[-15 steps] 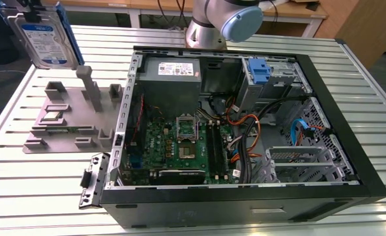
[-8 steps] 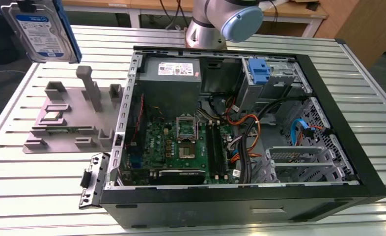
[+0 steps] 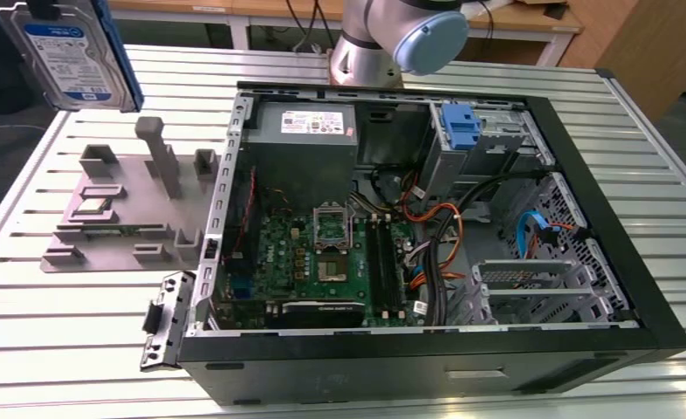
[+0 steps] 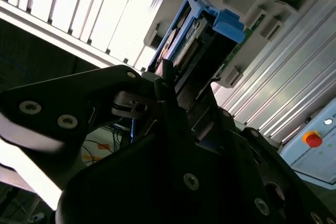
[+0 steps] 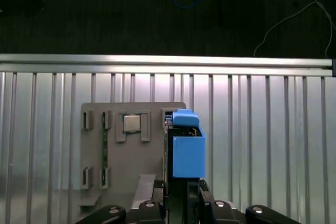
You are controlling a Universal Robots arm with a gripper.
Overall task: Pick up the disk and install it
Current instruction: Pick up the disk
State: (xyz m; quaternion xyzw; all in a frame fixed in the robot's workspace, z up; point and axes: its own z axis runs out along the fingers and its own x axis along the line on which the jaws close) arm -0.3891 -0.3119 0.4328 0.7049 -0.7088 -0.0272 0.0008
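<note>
The disk point(image 3: 70, 61), a silver drive with a white-and-blue label in a blue carrier frame, hangs upright high over the table at the exterior view's upper left. It is above the grey fixture plate point(image 3: 122, 218). My gripper point(image 5: 181, 184) is shut on the disk point(image 5: 188, 153), its dark fingers clamping the end nearest the wrist. In the second wrist view the disk point(image 4: 194, 40) juts out edge-on from the gripper point(image 4: 176, 85), blue frame outermost.
The open computer case point(image 3: 622, 262) lies on the slatted metal table point(image 3: 64, 349), to the exterior view's right of the fixture plate. Inside are the motherboard point(image 3: 319, 253), a grey power-supply box point(image 3: 302, 131), a tall blue bracket point(image 3: 462, 127) on the drive cage, and loose cables. The arm's base point(image 3: 378, 52) stands behind the case.
</note>
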